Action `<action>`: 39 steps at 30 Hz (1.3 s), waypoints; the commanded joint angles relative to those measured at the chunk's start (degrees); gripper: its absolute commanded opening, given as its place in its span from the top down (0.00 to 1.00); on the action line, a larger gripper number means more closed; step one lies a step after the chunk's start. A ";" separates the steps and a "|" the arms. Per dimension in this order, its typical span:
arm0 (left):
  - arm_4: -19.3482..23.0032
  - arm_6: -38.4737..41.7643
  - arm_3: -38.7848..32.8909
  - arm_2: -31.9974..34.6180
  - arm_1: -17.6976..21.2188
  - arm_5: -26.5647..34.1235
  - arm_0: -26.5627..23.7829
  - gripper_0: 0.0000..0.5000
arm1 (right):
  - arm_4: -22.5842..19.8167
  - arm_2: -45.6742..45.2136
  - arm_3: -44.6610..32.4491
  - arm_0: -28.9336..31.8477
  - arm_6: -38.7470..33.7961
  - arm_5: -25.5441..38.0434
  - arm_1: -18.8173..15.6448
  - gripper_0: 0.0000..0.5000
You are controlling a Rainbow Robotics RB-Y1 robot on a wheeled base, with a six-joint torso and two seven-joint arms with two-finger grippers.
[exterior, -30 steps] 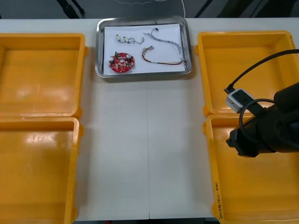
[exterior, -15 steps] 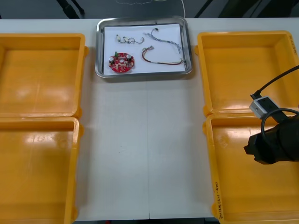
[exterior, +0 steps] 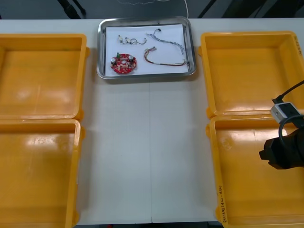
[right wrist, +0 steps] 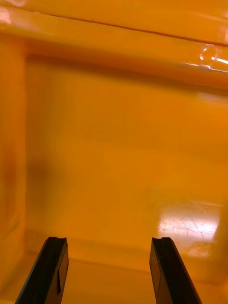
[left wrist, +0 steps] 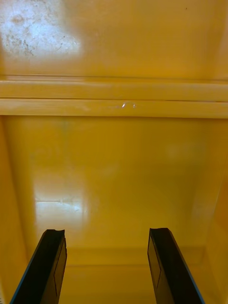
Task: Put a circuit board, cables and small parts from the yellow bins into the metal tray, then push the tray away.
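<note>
The metal tray point(exterior: 100, 47) lies at the table's far middle, white inside. In it are a round red circuit board point(exterior: 123, 63), a twisted blue and white cable point(exterior: 166, 40), a red and yellow cable point(exterior: 164, 59) and small metal parts point(exterior: 130, 40). My right arm point(exterior: 285, 151) hangs over the near right yellow bin point(exterior: 237, 190), far from the tray. In the right wrist view the right gripper point(right wrist: 109, 268) is open above that bin's orange floor, holding nothing. In the left wrist view the left gripper point(left wrist: 107, 268) is open over a bin floor, holding nothing.
Two yellow bins stand on the left, far point(exterior: 40, 76) and near point(exterior: 38, 173). A third yellow bin point(exterior: 251, 71) sits at the far right. A bare strip of light table point(exterior: 147, 152) runs between the two pairs of bins.
My right arm has drawn back to the right, from the near right bin's left part toward the view's right edge. The tray and its contents have not moved.
</note>
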 commanded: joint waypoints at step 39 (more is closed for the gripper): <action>0.36 -2.58 -1.61 1.63 2.54 0.35 1.05 0.00 | 0.52 -3.81 4.65 1.98 -4.57 -4.96 -1.90 0.00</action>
